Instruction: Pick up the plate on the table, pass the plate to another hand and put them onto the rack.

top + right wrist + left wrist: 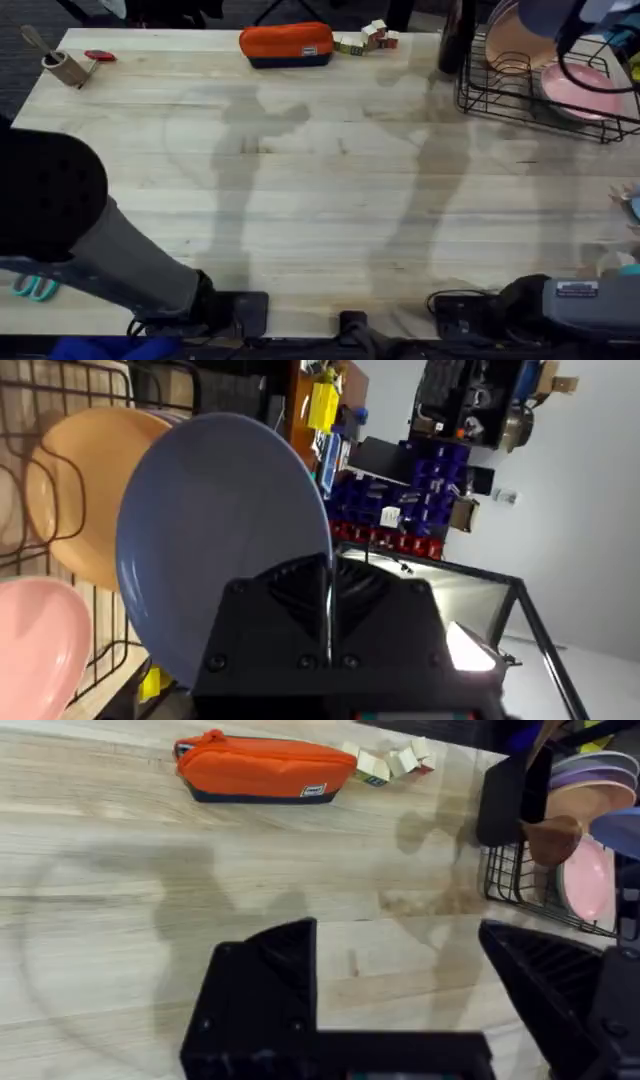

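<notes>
R hand (327,622) pinching round blue plate (220,530) rim, over wire rack (520,95), L hand (400,990) spread

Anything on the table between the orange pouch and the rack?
Yes. In the overhead view, small blocks sit just beside the orange pouch; then a dark upright object stands before the rack.

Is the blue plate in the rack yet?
Not yet: the right tool holds the plate on edge above the rack.
</notes>
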`<state>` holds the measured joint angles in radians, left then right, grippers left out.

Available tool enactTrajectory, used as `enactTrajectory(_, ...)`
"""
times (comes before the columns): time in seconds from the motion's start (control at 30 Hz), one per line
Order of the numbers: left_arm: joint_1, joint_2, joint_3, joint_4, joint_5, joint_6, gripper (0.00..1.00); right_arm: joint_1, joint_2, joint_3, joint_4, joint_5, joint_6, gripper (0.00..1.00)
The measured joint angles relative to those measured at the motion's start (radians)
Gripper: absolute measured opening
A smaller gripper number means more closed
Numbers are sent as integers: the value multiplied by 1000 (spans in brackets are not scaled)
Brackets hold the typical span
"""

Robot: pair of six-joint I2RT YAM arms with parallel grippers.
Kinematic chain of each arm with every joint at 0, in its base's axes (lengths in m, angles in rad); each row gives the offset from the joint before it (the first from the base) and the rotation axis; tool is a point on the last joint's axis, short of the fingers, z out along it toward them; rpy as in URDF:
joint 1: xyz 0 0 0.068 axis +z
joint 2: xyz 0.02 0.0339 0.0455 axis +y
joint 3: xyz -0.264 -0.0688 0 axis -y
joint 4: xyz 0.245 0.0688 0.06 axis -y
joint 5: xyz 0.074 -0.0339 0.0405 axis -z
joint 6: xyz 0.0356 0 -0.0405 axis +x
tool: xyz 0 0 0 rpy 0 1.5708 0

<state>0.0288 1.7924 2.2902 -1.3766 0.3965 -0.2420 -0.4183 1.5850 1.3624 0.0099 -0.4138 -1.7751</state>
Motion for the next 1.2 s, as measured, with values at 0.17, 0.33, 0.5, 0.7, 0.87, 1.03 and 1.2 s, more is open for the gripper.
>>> enactTrajectory(0.17, 0, 0, 0, 0, 0, 0, 994, 0, 61, 0, 35, -29, -4, 28)
enactTrajectory(0.33, 0, 0, 0, 0, 0, 0, 994, 0, 112, 0, 88, -50, -4, 28)
enactTrajectory(0.5, 0, 0, 0, 0, 0, 0, 994, 0, 157, 0, 138, -58, -34, 28)
enactTrajectory(0.7, 0, 0, 0, -1, 0, 0, 993, 1, 188, 0, 145, -59, -59, 28)
enactTrajectory(0.87, 0, 0, 0, -17, 0, 0, 993, 1, 216, 0, 164, -60, -72, 28)
enactTrajectory(1.03, 0, 0, 0, -23, 0, 0, 995, 1, 234, 0, 187, -65, -92, 28)
enactTrajectory(1.2, 0, 0, 0, -23, 0, 0, 995, 1, 267, 2, 208, -66, -97, 28)
